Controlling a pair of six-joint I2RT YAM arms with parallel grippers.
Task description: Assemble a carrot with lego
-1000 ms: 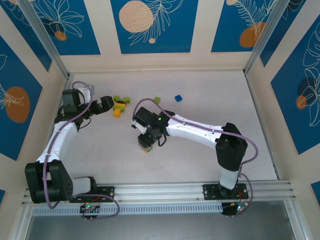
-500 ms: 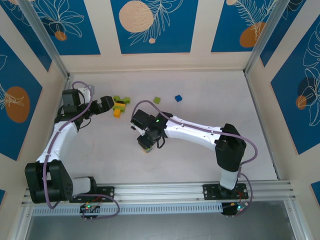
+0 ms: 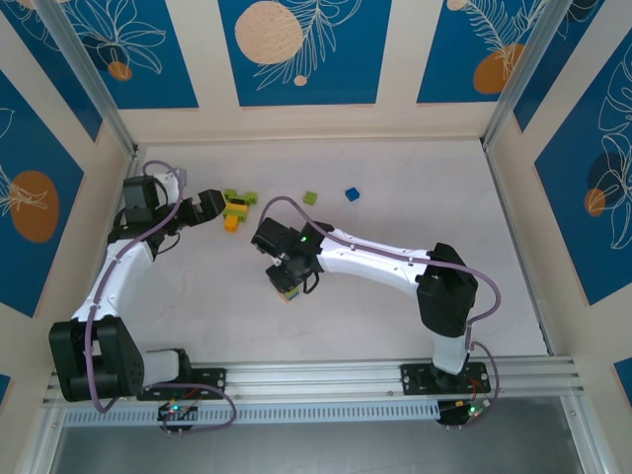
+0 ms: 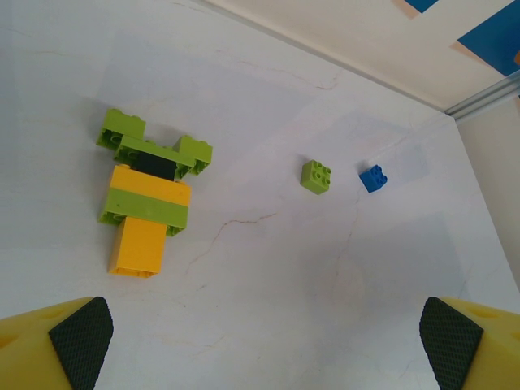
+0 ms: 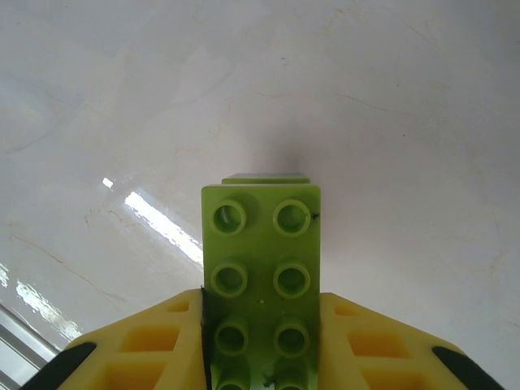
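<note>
A partly built lego piece (image 3: 237, 209) lies flat on the table: lime green bricks, a black one and orange ones (image 4: 140, 244). My left gripper (image 3: 207, 205) sits just left of it, open and empty, with its fingertips (image 4: 80, 333) at the bottom corners of the left wrist view. A loose lime green brick (image 4: 316, 176) and a blue brick (image 4: 374, 178) lie further right. My right gripper (image 3: 284, 276) is at mid-table, shut on a long lime green brick (image 5: 262, 260) with its studs facing the camera; it juts out past the yellow fingers (image 5: 154, 341).
The white table (image 3: 395, 326) is walled on three sides by cream and blue panels. The loose lime brick (image 3: 310, 197) and blue brick (image 3: 352, 194) lie near the back middle. A metal rail (image 3: 326, 380) runs along the near edge.
My right gripper has turned slightly in place with the lime green brick still in its grip. The left arm and the bricks on the table have not moved.
</note>
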